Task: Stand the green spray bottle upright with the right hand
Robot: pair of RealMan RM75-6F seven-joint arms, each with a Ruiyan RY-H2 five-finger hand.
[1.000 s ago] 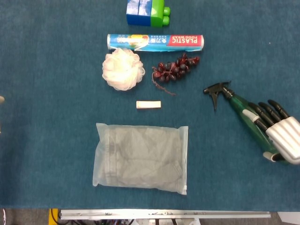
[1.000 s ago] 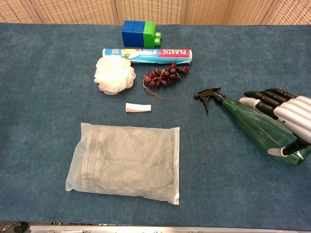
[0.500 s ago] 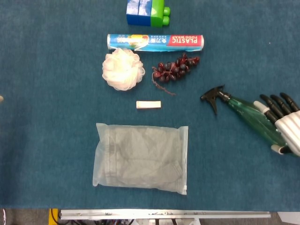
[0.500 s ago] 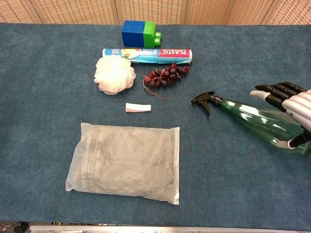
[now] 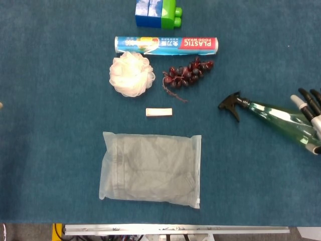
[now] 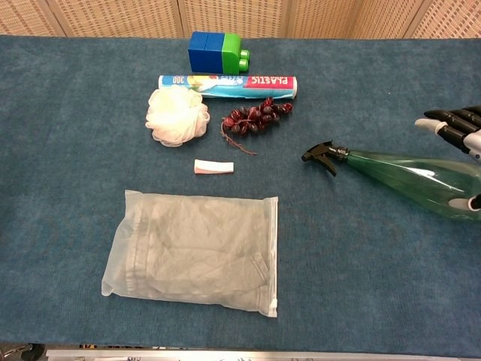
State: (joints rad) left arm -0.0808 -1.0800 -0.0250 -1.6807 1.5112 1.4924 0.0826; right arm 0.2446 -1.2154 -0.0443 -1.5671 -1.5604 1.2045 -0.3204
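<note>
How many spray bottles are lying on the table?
1. The green spray bottle lies on its side at the right of the table, black nozzle pointing left, with the right hand around its far end. Nothing suggests another is hidden.

right hand (image 6: 460,129) | fingers (image 5: 307,98): black with white segments | body: silver-grey | edge of frame

One spray bottle (image 5: 273,114), one plastic-wrap box (image 5: 167,44).
</note>
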